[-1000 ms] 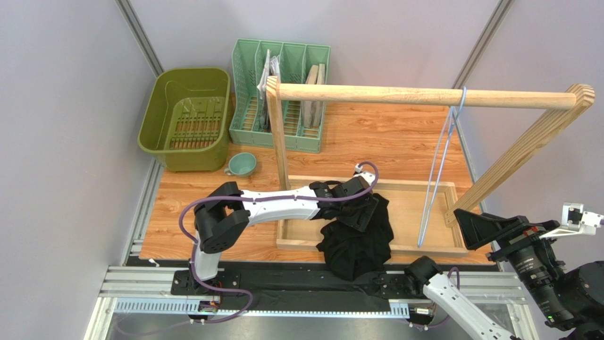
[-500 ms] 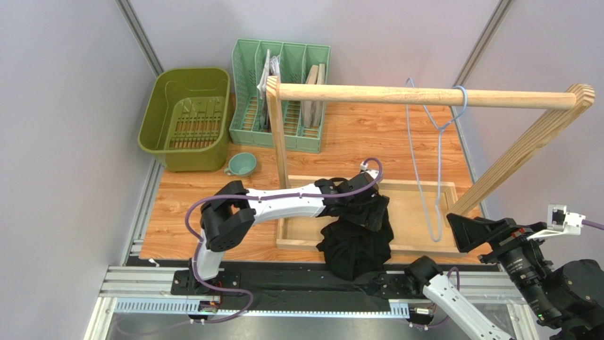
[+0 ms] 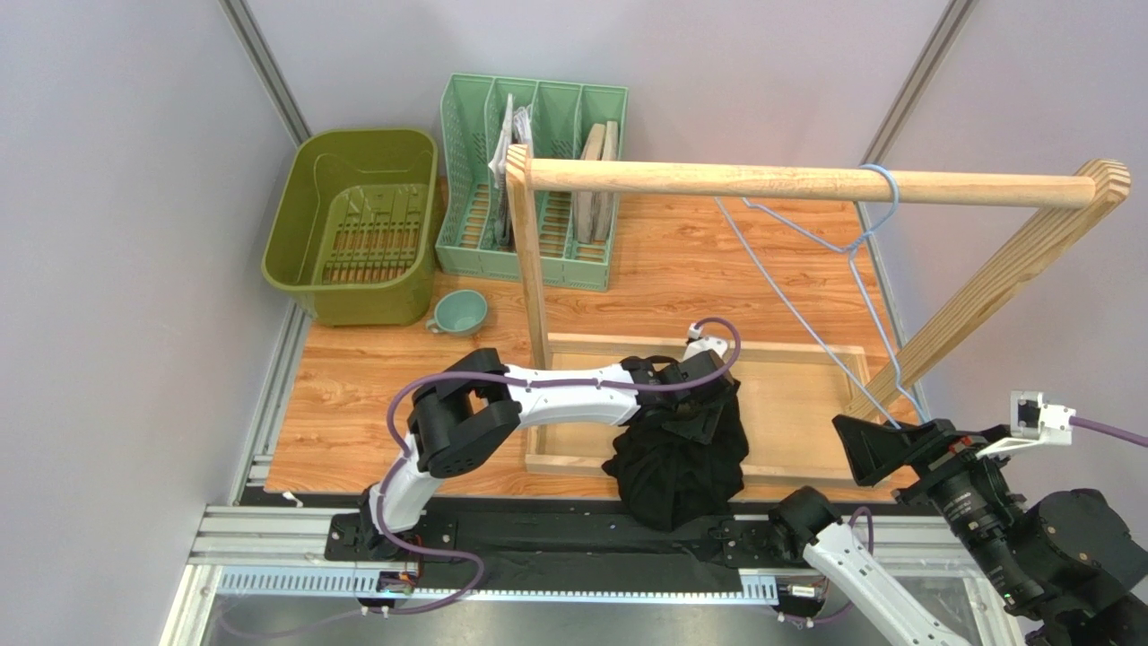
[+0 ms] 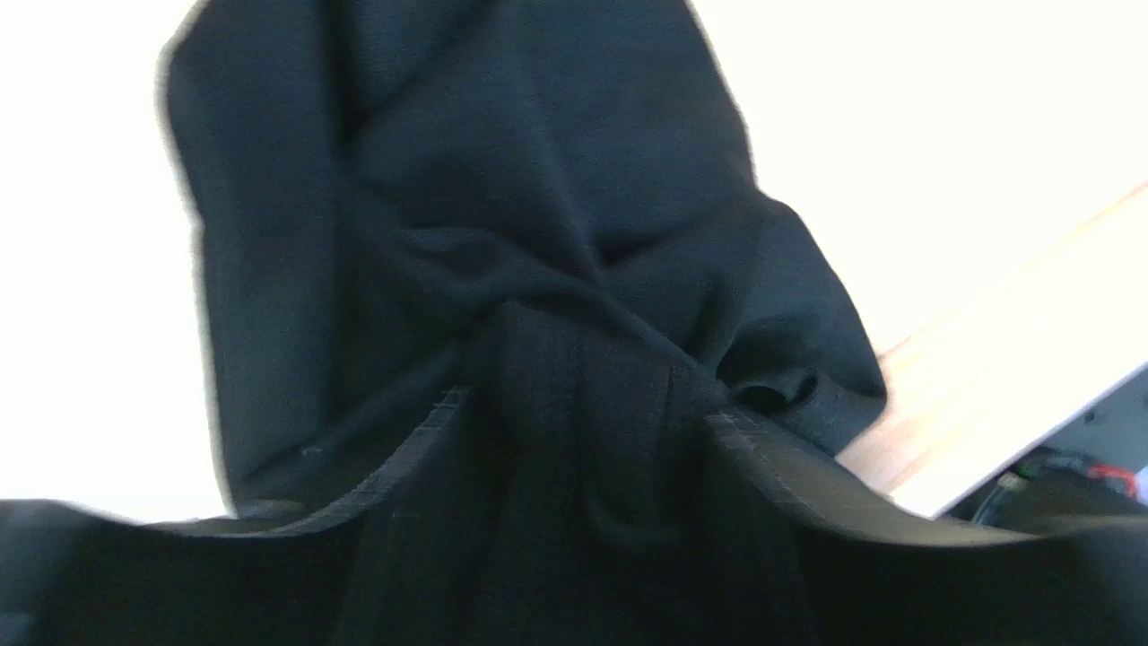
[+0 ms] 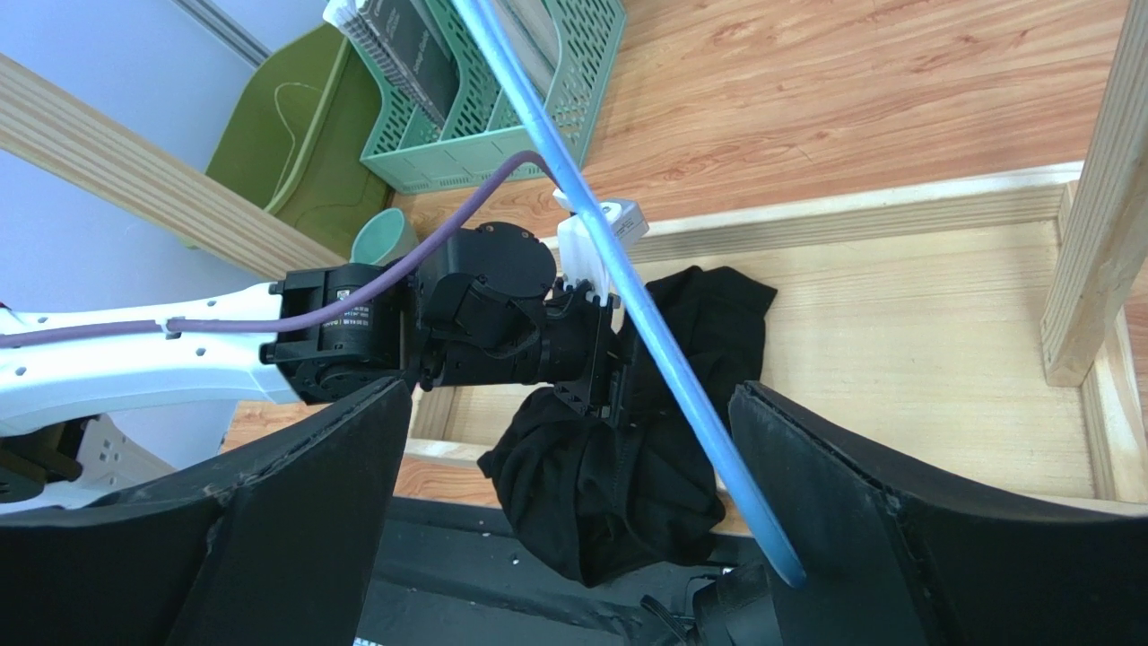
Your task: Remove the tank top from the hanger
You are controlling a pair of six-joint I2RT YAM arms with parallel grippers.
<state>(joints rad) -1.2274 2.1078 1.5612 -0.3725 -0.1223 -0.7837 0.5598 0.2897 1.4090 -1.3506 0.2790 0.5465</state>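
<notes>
The left tool appeared clenched on the tank top, holding it clear of the hanger; the right tool, released, straddled its wire, placed to steady it.

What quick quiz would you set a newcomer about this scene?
1. True or false: the tank top hangs on the hanger.
2. The hanger's hook rests on: A a door handle, B the wooden rail, C a wall nail.
3. Which arm's tool has the hanger's wire passing between its open fingers?

Key: 1 false, it lies crumpled and the hanger is bare. 2 B. 3 the right tool.
</notes>
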